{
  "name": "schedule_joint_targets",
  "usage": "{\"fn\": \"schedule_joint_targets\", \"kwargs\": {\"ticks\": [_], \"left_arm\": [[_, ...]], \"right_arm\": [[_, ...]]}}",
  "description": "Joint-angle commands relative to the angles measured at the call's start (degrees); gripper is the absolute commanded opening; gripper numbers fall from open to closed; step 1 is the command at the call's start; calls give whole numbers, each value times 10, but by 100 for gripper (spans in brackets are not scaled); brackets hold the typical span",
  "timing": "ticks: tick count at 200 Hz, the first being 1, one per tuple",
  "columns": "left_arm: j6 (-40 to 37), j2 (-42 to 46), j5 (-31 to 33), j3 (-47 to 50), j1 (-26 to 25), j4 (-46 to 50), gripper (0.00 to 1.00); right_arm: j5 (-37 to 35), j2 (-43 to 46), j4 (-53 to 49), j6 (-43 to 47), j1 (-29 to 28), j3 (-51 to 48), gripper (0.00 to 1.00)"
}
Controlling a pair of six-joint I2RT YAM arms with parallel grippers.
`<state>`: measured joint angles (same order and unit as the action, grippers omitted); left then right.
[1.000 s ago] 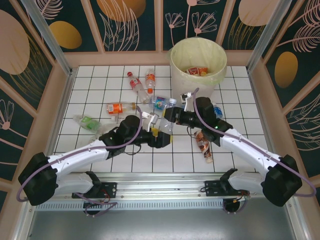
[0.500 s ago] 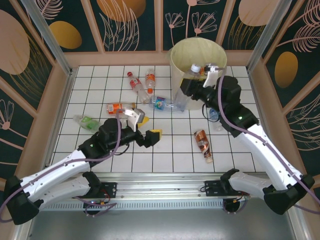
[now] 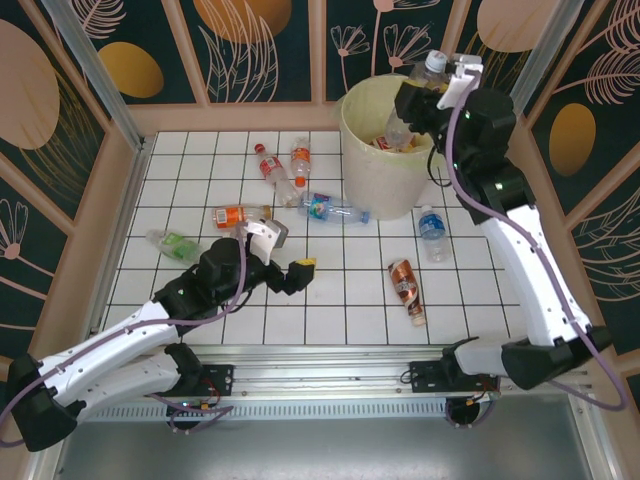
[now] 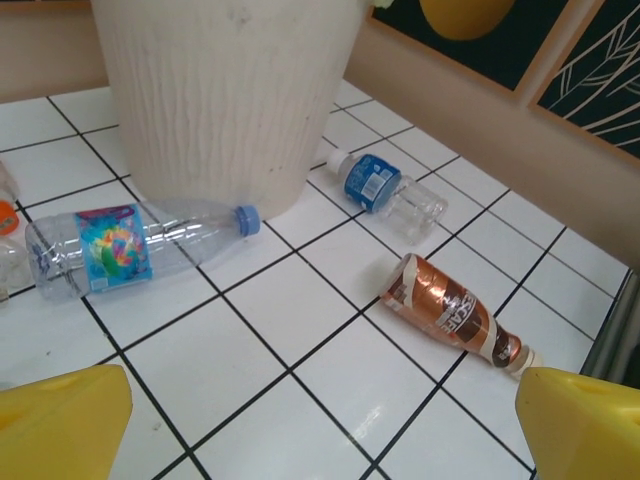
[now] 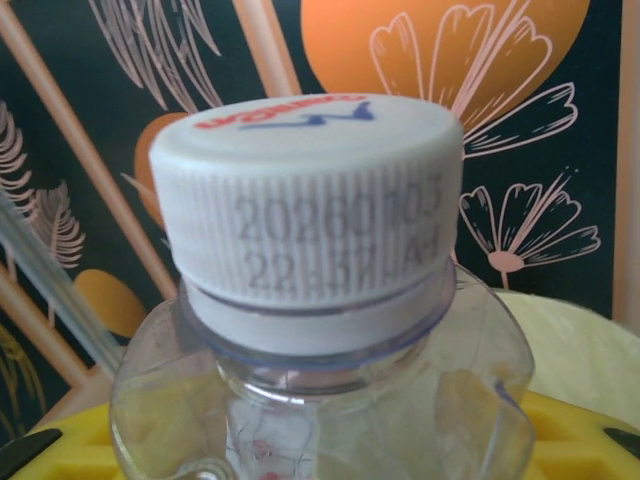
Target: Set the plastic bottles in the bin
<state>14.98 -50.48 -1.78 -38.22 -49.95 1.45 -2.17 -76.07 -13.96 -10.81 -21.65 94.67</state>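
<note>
My right gripper (image 3: 420, 98) is raised over the bin (image 3: 352, 135), shut on a clear bottle (image 3: 410, 100) with a white cap (image 5: 305, 195). The bottle hangs tilted above the bin's opening, and yellow fingers (image 5: 565, 435) show behind it. My left gripper (image 3: 284, 252) hovers well above the tiles, open, with nothing between its yellow fingertips (image 4: 62, 420). Ahead of it lie a brown-labelled bottle (image 4: 455, 315), a blue-labelled bottle (image 4: 385, 190) and a clear bottle with a colourful label (image 4: 125, 245) against the bin's wall (image 4: 230, 90). More bottles lie at the left: red (image 3: 268, 165), orange (image 3: 300, 160), orange (image 3: 238, 215), green (image 3: 175, 245).
Some bottles lie inside the bin (image 3: 395, 142). Wooden-framed patterned walls close the tiled table on three sides. The brown bottle (image 3: 405, 285) and blue bottle (image 3: 432, 228) lie right of centre.
My right arm has lifted the clear bottle from the table's middle up and back to above the bin. My left arm has drawn back to the left, still open.
</note>
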Motion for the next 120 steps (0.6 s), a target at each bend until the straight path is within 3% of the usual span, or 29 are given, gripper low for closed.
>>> {"fn": "schedule_joint_targets", "kwargs": {"ticks": [1,120], "left_arm": [[-21,-1,12,-20,-4,15,99],[-21,4,21,-9,-4,14,99]], "right_arm": [[-15,-32,7,18,13,38,52],[-34,-254,1,18,60,189,51]]}}
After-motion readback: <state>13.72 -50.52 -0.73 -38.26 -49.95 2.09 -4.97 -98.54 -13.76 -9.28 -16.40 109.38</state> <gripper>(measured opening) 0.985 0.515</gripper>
